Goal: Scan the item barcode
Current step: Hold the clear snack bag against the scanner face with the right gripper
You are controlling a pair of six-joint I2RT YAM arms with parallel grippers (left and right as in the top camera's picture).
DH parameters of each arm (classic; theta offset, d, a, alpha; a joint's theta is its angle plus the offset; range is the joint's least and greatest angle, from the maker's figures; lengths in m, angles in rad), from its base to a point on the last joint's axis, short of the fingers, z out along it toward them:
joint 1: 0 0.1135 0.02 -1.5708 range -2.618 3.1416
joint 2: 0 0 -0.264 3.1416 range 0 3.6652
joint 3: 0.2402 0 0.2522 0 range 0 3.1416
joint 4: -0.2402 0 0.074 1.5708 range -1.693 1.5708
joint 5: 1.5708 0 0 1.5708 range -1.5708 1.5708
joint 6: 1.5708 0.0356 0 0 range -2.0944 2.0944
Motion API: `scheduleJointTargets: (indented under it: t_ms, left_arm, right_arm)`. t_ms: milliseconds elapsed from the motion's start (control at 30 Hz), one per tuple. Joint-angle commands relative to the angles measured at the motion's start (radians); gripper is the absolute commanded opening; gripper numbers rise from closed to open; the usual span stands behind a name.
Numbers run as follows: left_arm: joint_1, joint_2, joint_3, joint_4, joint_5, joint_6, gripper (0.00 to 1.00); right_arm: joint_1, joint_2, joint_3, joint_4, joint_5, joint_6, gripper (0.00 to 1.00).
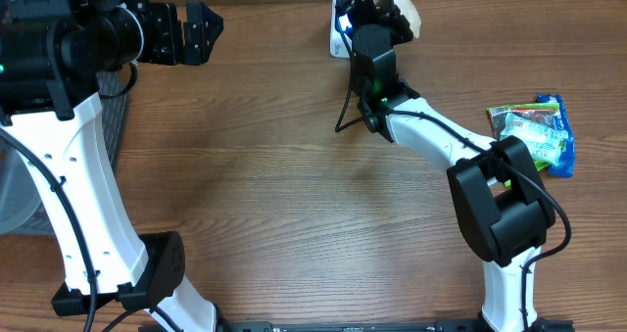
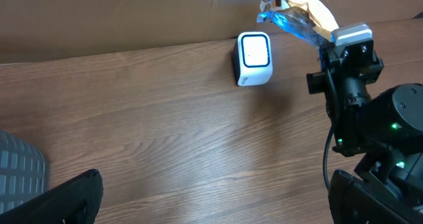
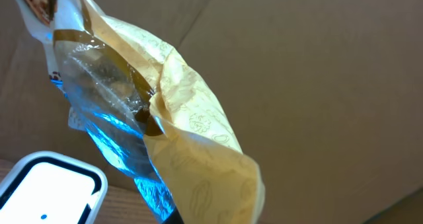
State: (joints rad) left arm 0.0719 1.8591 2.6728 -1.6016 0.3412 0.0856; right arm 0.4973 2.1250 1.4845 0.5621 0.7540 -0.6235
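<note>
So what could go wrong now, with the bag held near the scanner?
The bag is crumpled and its clear film shines blue, so glare or folds may spoil the read. No barcode shows in any view; it may face away from the scanner window. The right gripper seems to pinch only one edge, so the bag could slip.

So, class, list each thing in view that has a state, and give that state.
scanner, window lit, standing on the table
snack bag, lifted near the scanner, lit blue
right tool, shut on the snack bag
left tool, open, empty
snack packets, heaped on the table
</note>
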Motion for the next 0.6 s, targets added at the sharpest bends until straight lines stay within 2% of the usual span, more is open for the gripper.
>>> scheduleJointTargets:
  t_ms: [0, 233, 567]
  left_arm:
    - [-0.005, 0.006, 0.006, 0.001, 0.014, 0.019, 0.99]
    - [-0.005, 0.006, 0.006, 0.001, 0.014, 0.019, 1.00]
    - [-0.005, 0.006, 0.006, 0.001, 0.014, 0.019, 1.00]
  right_arm:
    - [-0.001, 0.050, 0.010, 0.045, -0.015, -0.061, 0.04]
    - [-0.001, 0.131, 0.010, 0.246, -0.036, -0.209, 0.04]
    - [0.000, 0.182, 0.010, 0.245, -0.052, -0.241, 0.04]
